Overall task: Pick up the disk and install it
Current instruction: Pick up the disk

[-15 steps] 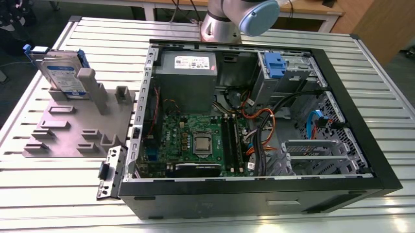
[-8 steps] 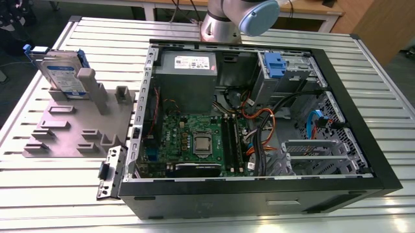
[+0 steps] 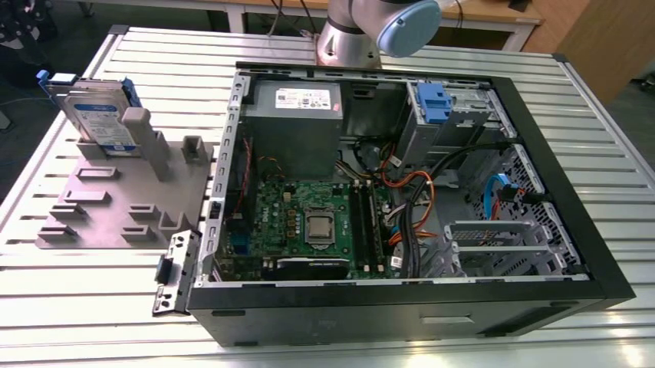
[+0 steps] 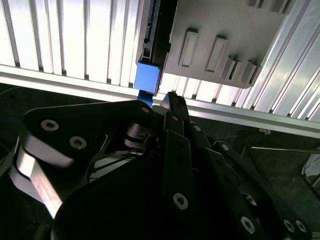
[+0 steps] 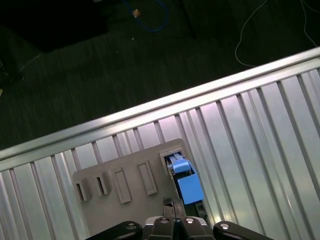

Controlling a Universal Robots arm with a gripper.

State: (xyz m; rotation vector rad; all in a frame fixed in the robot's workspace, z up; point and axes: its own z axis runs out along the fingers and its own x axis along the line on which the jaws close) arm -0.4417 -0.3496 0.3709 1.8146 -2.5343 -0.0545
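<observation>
Gripper [image 5: 170,202], jaws clenched and empty, with the disk [image 5: 188,186] upright in a grey holder [image 5: 130,210] just beyond the tips; a clean grasp likely needs them parted astride its edge.

The exterior view looks steeply down on the whole ribbed surface [image 3: 82,307], open computer case [image 3: 599,253] and grey holder plate [image 3: 113,207], while both wrist views peer closely past the gripper [image 5: 170,202] [image 4: 170,99] at that same plate [image 5: 135,205] [image 4: 225,25] by the surface's edge, with the floor [image 5: 100,75] beyond.
</observation>
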